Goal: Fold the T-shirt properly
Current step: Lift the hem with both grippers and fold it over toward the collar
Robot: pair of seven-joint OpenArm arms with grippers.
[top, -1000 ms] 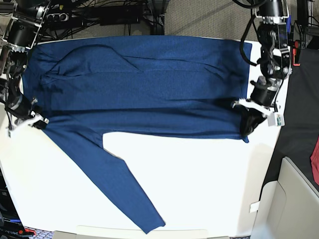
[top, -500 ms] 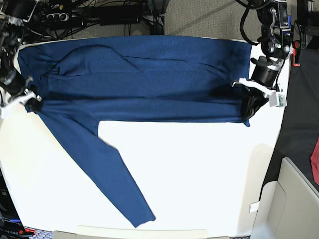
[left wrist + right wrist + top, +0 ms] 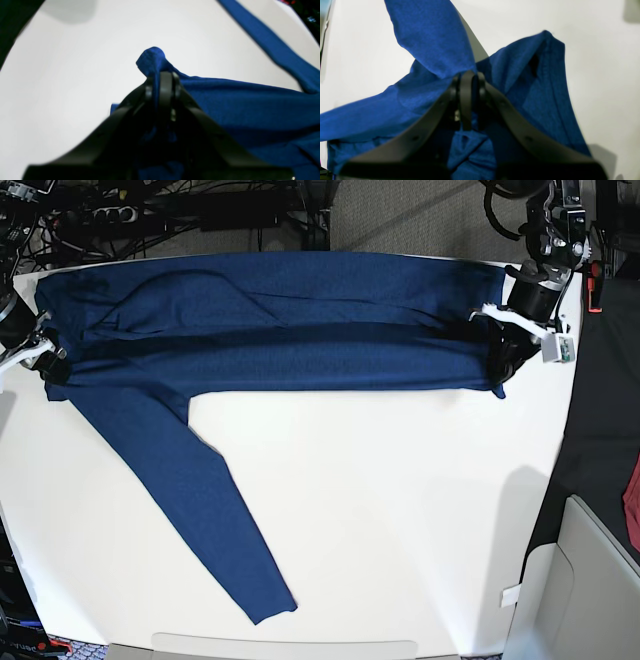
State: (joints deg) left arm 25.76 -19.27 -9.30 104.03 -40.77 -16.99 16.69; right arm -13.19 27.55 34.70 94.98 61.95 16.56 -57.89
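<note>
The dark-blue T-shirt (image 3: 280,320) lies folded lengthwise across the far part of the white table (image 3: 400,530). One long sleeve (image 3: 200,490) trails diagonally toward the near edge. My left gripper (image 3: 500,365) is at the shirt's right end, shut on a bunched corner of fabric (image 3: 152,58) that pokes out past its closed tips (image 3: 160,76). My right gripper (image 3: 50,367) is at the shirt's left end, shut on gathered cloth (image 3: 432,37) that rises above the fingers (image 3: 468,77). Both pinched edges are lifted slightly off the table.
Cables and a power strip (image 3: 200,210) run behind the table's far edge. A beige bin (image 3: 590,580) stands off the table at the near right, with a red cloth (image 3: 632,500) at the right border. The shirt's own cloth lies under both grippers.
Both grippers have moved toward the far edge with the shirt's near edge, narrowing the folded band. The trailing sleeve has slid left and away from the near edge.
</note>
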